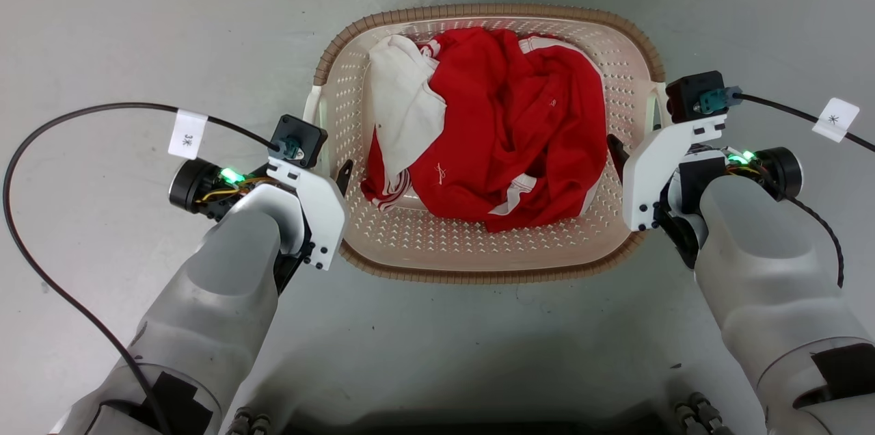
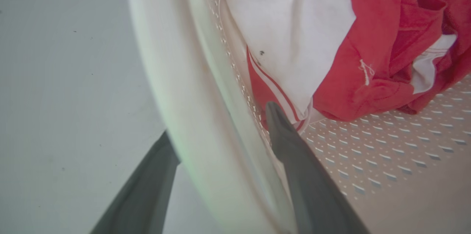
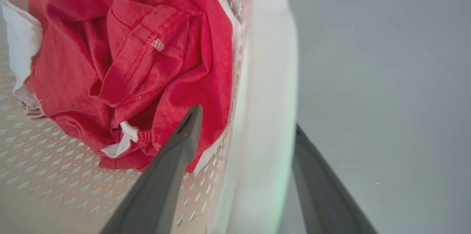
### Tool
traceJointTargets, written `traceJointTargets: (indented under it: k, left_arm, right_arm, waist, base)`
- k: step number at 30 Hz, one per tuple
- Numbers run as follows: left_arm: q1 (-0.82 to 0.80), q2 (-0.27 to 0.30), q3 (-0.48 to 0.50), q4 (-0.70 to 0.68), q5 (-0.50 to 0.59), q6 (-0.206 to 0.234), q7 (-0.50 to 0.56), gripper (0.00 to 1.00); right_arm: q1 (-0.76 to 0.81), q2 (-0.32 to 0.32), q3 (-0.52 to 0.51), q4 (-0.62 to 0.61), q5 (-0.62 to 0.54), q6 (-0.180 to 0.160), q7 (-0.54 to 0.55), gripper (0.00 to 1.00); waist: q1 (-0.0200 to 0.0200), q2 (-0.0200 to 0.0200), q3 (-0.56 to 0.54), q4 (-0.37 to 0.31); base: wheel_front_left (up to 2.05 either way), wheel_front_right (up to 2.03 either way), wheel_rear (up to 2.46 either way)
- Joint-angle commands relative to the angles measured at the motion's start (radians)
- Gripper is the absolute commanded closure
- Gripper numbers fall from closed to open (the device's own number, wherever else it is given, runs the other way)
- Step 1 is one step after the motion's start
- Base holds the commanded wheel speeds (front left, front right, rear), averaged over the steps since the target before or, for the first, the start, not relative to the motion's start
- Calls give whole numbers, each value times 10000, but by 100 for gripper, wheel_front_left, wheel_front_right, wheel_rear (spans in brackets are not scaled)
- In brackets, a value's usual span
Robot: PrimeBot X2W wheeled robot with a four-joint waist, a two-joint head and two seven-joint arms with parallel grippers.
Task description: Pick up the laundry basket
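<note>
On floor dead ahead: basket, long axis left–right, laundry inside. Arms equally near: left gripper at left handle, right gripper at right handle. Fingers apart, 1 inside wall, 1 outside, not clamped. left tag reads "3*", right tag "*"

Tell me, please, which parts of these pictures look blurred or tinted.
Head view: sharp, evenly lit, soft shadow below the laundry basket. Left wrist view: the near white handle is blurred and green-tinged, the clothes sharper. Right wrist view: likewise the other handle.
</note>
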Motion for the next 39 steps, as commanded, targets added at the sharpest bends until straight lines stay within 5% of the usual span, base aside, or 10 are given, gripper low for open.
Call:
traceJointTargets:
  k: [1,3,4,5,6,7,8,23,39]
  left_arm:
    - [-154,72,-90,-51,-133,20,52,0]
    - [-168,100,-317,-98,-329,20,69,0]
    - [-154,111,-420,-131,-442,20,100,14]
    - [-150,120,-530,-165,-558,20,128,62]
    - [-152,145,-650,-207,-654,20,121,100]
    - [-146,180,-757,-226,-753,21,115,100]
    - [-114,202,-869,-245,-878,23,162,100]
    - [296,544,-2771,-1034,-2838,15,1179,100]
    - [858,1934,-5727,-3697,-6131,-43,4146,100]
  right_arm:
    - [-175,-9,-32,44,-36,-3,-1,0]
    - [-183,-7,-66,65,-73,-3,18,0]
    - [-184,-7,-83,77,-92,-3,16,0]
    - [-179,-9,-106,89,-93,-3,22,0]
    - [-174,-9,-123,96,-89,-3,22,25]
    - [-168,-9,-136,103,-87,-3,19,75]
    - [-158,-9,-142,111,-87,-3,9,100]
    - [102,-48,176,185,-659,-1,650,100]
    - [957,-23,1959,225,258,13,4084,100]
  waist:
    - [-1,-1,25,16]
    - [-1,-1,52,34]
    - [-1,-1,58,43]
    - [-1,-1,62,56]
    - [-1,-1,62,68]
    - [-1,-1,60,79]
    - [-1,-1,52,90]
    - [-1,-1,-1016,147]
    - [-1,-1,-4740,165]
  base:
    - [0,0,0]
    - [0,0,0]
    - [0,0,0]
    - [0,0,0]
    - [0,0,0]
    - [0,0,0]
    - [0,0,0]
    - [0,0,0]
    - [0,0,0]
